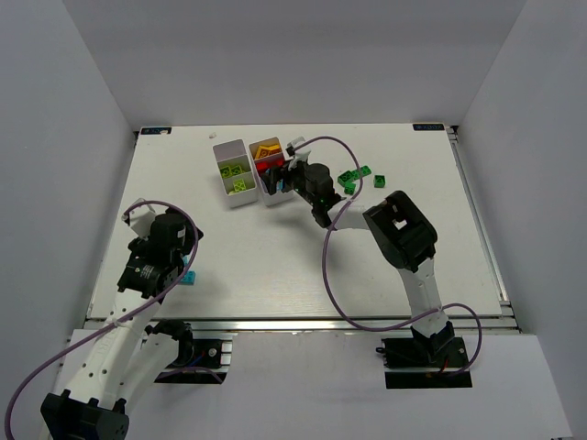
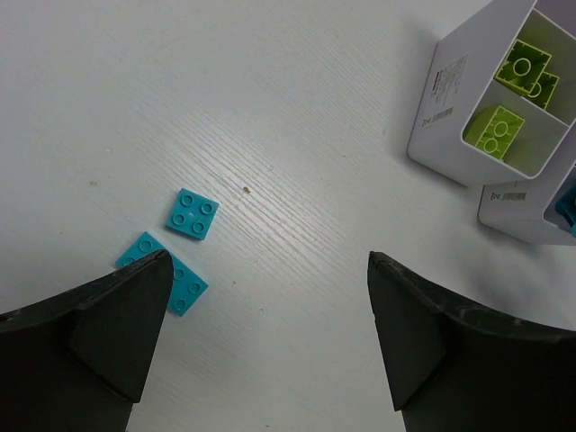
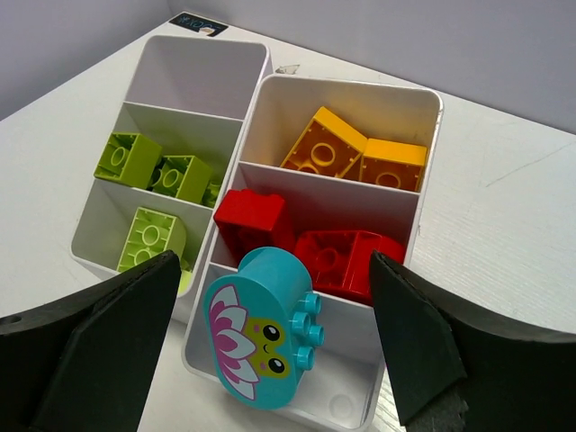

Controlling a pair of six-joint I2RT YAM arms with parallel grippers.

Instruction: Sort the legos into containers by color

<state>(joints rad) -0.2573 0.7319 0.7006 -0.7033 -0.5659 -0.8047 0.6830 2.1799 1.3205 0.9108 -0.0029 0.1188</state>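
Two white three-compartment trays stand side by side at the back: the left tray [image 1: 231, 172] [image 3: 108, 256] holds lime green bricks [image 3: 157, 173], and the right tray [image 1: 268, 165] [image 3: 427, 171] holds yellow-orange bricks [image 3: 355, 155] and red bricks [image 3: 337, 256]. My right gripper [image 1: 275, 181] [image 3: 274, 270] is open over the right tray's near compartment. A cyan rounded brick with a flower face [image 3: 261, 328] sits tilted there, between the jaws and touching neither. My left gripper [image 1: 183, 266] [image 2: 268, 261] is open and empty well above the table, beside two cyan flat plates [image 2: 192, 214] [image 2: 184, 283]. One plate is partly behind its left finger.
Several dark green bricks [image 1: 358, 176] lie on the table right of the trays, behind the right arm. Both trays also show at the top right of the left wrist view [image 2: 450, 108]. The table's front edge [image 1: 293, 321] runs just ahead of the arm bases.
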